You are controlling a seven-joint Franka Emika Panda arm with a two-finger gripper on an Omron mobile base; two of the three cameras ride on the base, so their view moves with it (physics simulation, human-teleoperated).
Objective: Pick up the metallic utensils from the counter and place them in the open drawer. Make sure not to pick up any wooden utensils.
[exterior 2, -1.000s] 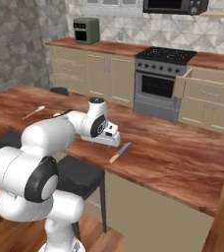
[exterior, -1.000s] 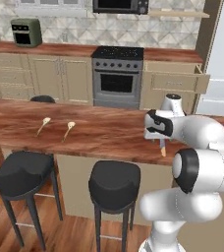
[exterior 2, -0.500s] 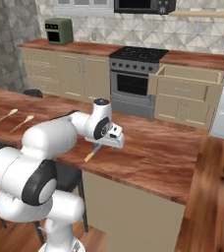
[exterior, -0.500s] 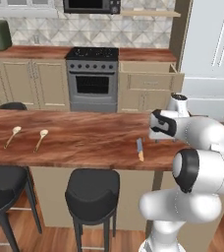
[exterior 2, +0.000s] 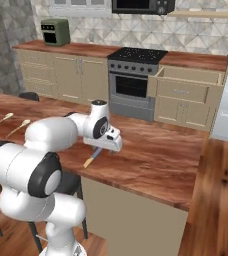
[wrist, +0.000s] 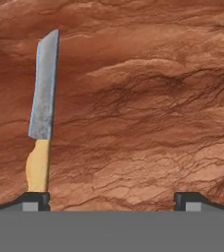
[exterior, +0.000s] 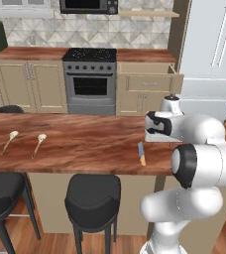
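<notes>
Gripper (wrist: pixel 112 199) spread wide, both dark tips showing at the bottom of the hand view, nothing between them; the knife (wrist: pixel 42 113) lies flat on the counter (wrist: pixel 148 98) just above the left tip, grey blade pointing up the picture, orange-tan handle nearest the finger

Left base view now: the base has driven sideways since the earlier pictures, so the whole kitchen has slid across and the stove sits further left. The gripper (exterior: pixel 154 140) hangs just above the counter (exterior: pixel 85 144) with the knife (exterior: pixel 141 153) lying beside it, near the front edge. Two wooden spoons (exterior: pixel 24 141) rest well apart from it, far along the slab. Behind, the open drawer (exterior: pixel 148 81) juts from the beige cabinets

Right base view: gripper (exterior 2: pixel 111 148) low over the counter (exterior 2: pixel 156 160), knife (exterior 2: pixel 94 157) angled out from under it, handle toward the near edge; drawer (exterior 2: pixel 186 85) open beside the stove. No writing or labels legible anywhere
</notes>
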